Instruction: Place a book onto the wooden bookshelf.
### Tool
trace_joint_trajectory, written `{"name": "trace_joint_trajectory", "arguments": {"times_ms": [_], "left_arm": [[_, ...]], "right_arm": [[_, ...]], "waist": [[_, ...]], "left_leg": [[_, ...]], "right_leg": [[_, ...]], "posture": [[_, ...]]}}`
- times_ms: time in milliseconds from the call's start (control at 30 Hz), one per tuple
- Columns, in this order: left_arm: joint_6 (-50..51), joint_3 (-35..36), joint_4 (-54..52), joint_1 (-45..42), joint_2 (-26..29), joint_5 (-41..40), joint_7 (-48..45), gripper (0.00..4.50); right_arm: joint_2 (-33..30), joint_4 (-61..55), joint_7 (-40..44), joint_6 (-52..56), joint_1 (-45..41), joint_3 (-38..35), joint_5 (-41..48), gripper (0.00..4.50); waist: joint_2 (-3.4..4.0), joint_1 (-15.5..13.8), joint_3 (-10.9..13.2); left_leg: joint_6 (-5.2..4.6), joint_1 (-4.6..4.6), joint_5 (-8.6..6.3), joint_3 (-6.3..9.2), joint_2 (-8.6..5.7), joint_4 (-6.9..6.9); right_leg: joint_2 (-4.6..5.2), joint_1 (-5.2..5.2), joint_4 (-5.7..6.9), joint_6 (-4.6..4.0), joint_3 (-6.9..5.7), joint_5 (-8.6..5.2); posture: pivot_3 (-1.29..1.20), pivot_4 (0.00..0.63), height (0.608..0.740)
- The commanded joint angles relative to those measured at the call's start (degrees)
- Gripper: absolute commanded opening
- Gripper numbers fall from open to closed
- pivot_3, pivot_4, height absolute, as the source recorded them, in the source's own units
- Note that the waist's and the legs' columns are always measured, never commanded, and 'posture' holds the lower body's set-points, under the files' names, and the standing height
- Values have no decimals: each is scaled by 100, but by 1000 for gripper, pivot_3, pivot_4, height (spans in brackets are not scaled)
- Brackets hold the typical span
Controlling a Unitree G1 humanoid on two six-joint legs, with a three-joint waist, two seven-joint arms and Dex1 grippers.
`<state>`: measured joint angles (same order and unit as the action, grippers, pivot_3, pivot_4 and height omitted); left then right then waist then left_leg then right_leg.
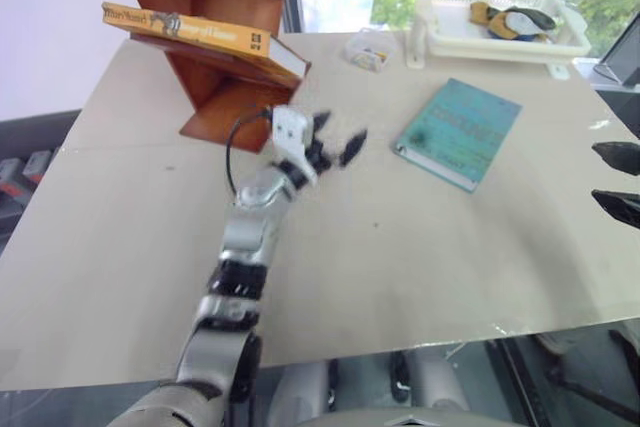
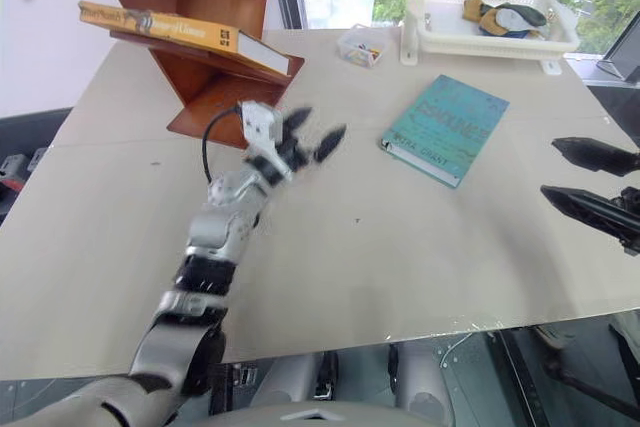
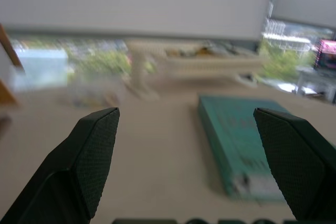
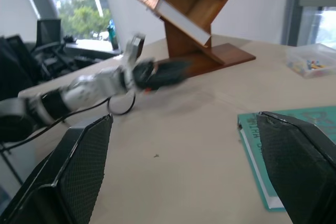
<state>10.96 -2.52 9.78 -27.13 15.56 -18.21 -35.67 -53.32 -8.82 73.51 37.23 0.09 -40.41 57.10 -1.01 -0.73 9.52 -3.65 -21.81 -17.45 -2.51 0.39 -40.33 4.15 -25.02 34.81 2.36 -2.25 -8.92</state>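
Note:
The orange-yellow book [image 1: 190,29] lies flat on a tilted board of the wooden bookshelf [image 1: 225,107] at the table's far left, its page edge facing right. My left gripper [image 1: 340,132] hovers over the table just right of the shelf's base, open and holding nothing, pointing toward the teal book. My right gripper [image 1: 605,180] stands open at the right edge, empty, its two fingers [image 4: 84,166] wide apart. In the right wrist view the left gripper [image 4: 168,71] sits in front of the bookshelf [image 4: 199,14].
A thick teal-green book [image 1: 460,132] lies flat right of centre. A white plastic basket [image 1: 500,22] with small items stands at the back right, a small clear box [image 1: 367,50] beside it. The table's front edge [image 1: 400,342] runs below my left arm.

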Motion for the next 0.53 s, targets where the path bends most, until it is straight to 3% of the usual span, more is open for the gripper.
{"name": "trace_joint_trajectory", "arguments": {"times_ms": [33, 300, 533], "left_arm": [[632, 244, -703, 632, 426, -286, -236, 4457], [1501, 1263, -2309, 2496, 1436, -1098, -570, 4457], [1892, 1936, -3346, 3512, 1829, -1413, -432, 4457]], "right_arm": [[169, 199, 209, -277, 355, 99, -322, 4500], [408, 1396, 464, -1700, 657, 653, -1655, 4500], [494, 2005, 576, -2176, 361, 924, -1970, 4500]], "waist": [[0, -10, 0], [7, -7, -7], [39, -13, -20]], "left_leg": [[-1, -1, 0, 1, 1, 0], [-19, 2, -11, -9, 1, -3], [-16, 2, -10, -14, 4, -1]], "right_leg": [[0, -2, 2, -1, 0, 0], [13, -6, 3, -10, 6, -20], [9, -13, 8, -12, 8, -21]], "posture": [[0, 150, 707], [0, 150, 707], [0, 150, 707]]}}
